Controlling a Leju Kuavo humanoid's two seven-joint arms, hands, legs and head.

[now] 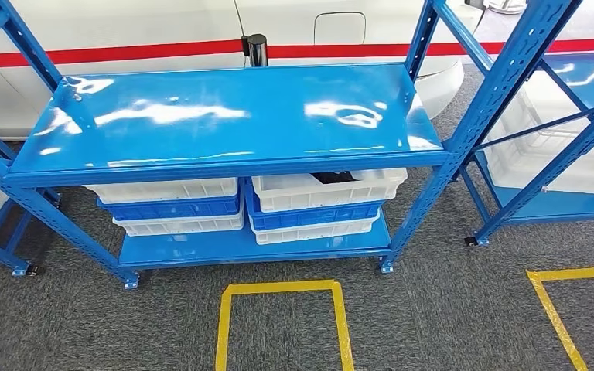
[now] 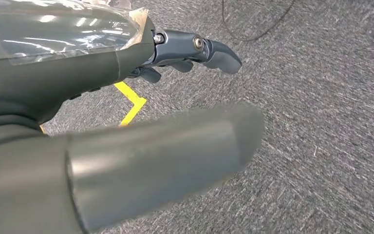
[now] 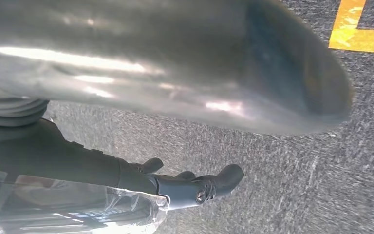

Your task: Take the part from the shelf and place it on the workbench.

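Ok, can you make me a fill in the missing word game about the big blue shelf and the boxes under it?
1. The glossy metal shelf rack is painted ____.
2. The dark part lies in the top white plastic bin of the stack on the ____ side of the lower shelf.
3. The tape square on the grey carpet is ____.
4. The robot's left hand hangs over the carpet holding ____.

Missing words: blue; right; yellow; nothing
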